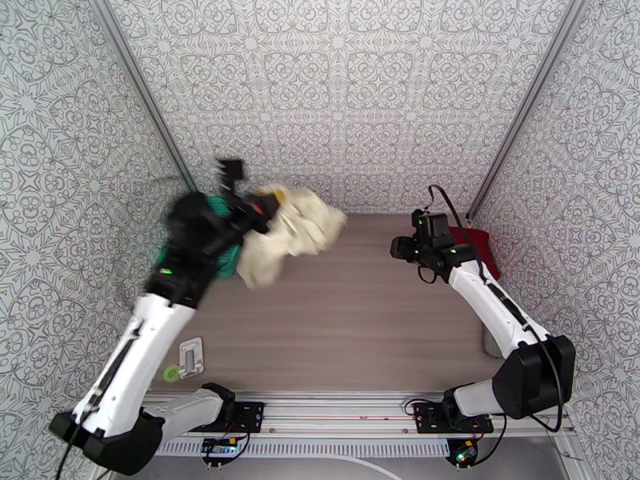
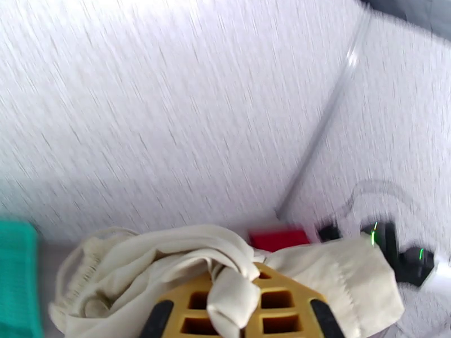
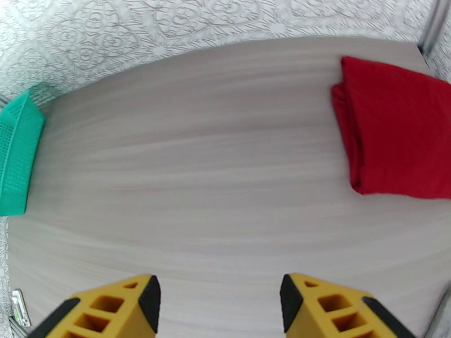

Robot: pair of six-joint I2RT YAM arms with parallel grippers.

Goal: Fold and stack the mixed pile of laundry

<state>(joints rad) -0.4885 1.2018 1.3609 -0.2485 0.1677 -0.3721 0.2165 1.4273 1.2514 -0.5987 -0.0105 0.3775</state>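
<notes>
Our left gripper is clamped on a bunched fold of the cream-beige garment, holding it in the air above the far left of the table, just beside the teal mesh basket. Our right gripper hangs over bare wood, jaws apart and holding nothing, near the dark red shirt, which lies folded at the table's far right edge. We judge the cream cloth light, limp and prone to slump into a wad; a single pinch mid-fabric will not spread it. Better holds look to be two corners or a hem, one per gripper.
</notes>
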